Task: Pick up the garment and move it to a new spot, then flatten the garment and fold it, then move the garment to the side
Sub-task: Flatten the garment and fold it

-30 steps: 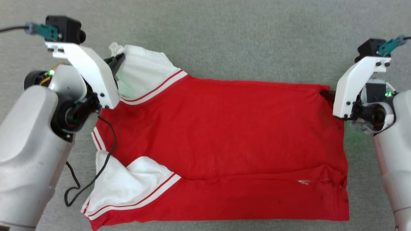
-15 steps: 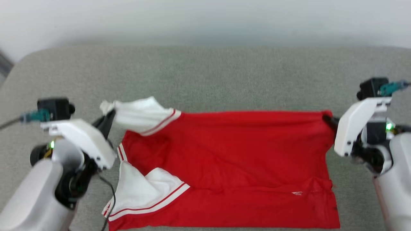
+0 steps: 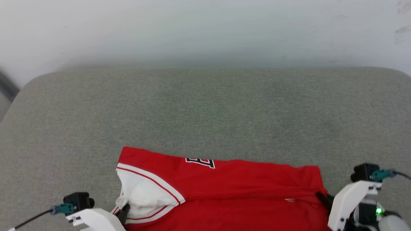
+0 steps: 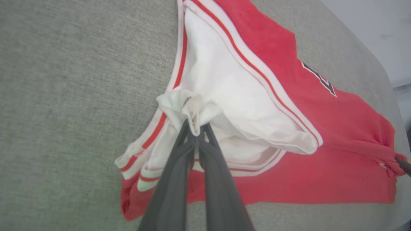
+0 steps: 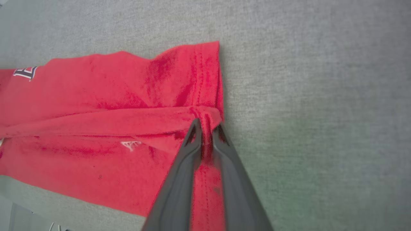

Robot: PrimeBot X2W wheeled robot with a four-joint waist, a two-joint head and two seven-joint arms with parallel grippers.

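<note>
One grey cushion (image 3: 205, 112) bears one garment (image 3: 240, 192), clamped by left fingers (image 4: 173, 186) and right fingers (image 5: 181, 179).

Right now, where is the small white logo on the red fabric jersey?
Head view, lower right: the logo lies on the jersey, just left of the right gripper.

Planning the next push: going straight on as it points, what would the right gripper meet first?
The jersey itself: the right gripper is shut on its hem fold, with more red cloth just ahead, then probably grey cushion.
</note>
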